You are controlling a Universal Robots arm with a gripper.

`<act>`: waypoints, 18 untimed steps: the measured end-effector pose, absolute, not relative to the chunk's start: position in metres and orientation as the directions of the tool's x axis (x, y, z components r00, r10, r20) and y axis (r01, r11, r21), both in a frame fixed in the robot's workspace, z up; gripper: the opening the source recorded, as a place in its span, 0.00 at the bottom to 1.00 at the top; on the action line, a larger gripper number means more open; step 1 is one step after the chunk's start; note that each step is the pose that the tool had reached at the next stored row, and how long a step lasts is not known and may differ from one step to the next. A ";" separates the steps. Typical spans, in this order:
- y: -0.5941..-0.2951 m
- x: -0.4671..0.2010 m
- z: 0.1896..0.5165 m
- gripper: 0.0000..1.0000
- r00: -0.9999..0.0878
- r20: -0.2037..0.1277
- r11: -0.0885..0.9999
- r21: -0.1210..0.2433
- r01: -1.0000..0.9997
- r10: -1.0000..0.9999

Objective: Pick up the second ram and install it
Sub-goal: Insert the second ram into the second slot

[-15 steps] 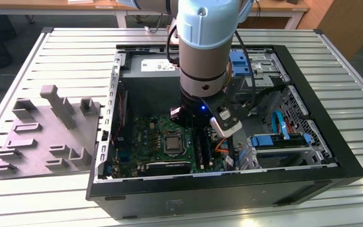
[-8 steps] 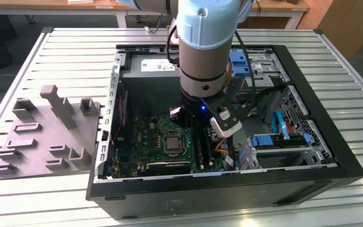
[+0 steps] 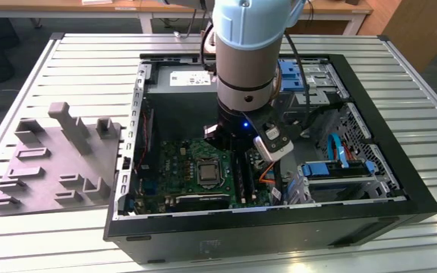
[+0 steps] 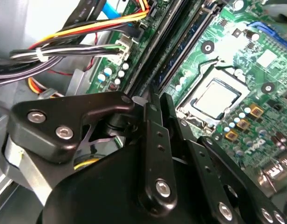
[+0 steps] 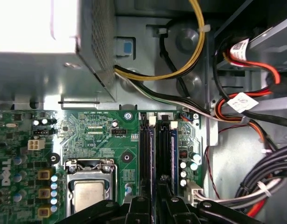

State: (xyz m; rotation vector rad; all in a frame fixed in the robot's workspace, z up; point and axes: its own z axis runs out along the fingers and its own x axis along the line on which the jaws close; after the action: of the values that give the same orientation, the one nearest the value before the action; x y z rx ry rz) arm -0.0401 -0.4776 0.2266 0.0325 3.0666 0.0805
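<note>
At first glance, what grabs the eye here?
The big arm plunging into the open PC case, its end effector down over the RAM slots. The green motherboard stands out beneath, with the silver CPU beside the slots, and coloured cables past the board.

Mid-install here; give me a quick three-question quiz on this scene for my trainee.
1. True or false: the gripper is over the large green motherboard inside the open black computer case.
2. What sits beside the long black memory slots? A) silver square processor socket B) screwdriver C) fan.
3. Fill in: the grey moulded tray lies on the exterior view's ___ of the case.
Key: 1 true; 2 A; 3 left.
</note>
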 end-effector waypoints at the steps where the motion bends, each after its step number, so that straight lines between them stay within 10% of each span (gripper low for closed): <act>1: -0.478 -0.040 0.229 0.21 -0.997 -0.073 0.998 0.053 0.019 0.023; 18: -0.478 -0.040 0.237 0.21 -0.997 -0.073 0.998 0.053 0.019 0.023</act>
State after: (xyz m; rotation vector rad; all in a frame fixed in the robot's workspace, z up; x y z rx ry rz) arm -0.0401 -0.4777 0.2373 0.0325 3.0666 0.0805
